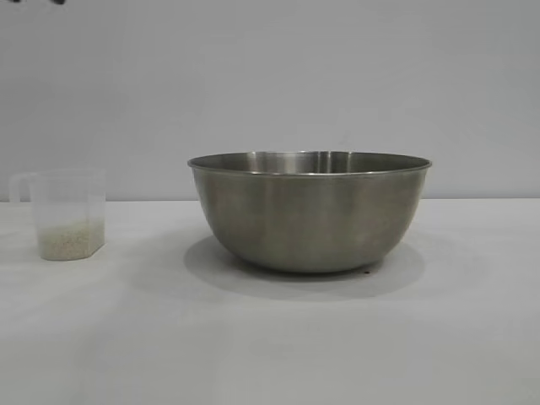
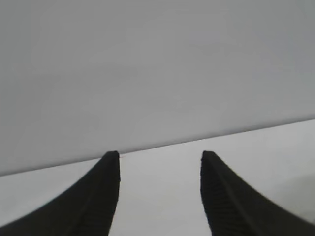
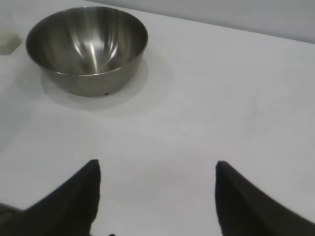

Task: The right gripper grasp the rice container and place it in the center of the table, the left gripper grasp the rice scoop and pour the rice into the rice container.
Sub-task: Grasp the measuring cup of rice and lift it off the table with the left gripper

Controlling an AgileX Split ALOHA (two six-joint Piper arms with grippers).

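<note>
The rice container (image 1: 309,211), a large steel bowl, stands upright on the white table (image 1: 270,337), a little right of the middle. It also shows in the right wrist view (image 3: 87,48), empty inside. The rice scoop (image 1: 67,214), a frosted plastic cup with a side handle, stands at the far left with a shallow layer of rice (image 1: 71,240) in it. My right gripper (image 3: 156,164) is open and empty, well away from the bowl over bare table. My left gripper (image 2: 160,155) is open and empty, facing bare table and wall. Only the fingertips of one gripper show in the exterior view, at the top left edge.
A pale grey wall (image 1: 270,76) stands behind the table. A corner of the scoop (image 3: 7,39) shows beside the bowl in the right wrist view. Bare tabletop lies in front of the bowl and to its right.
</note>
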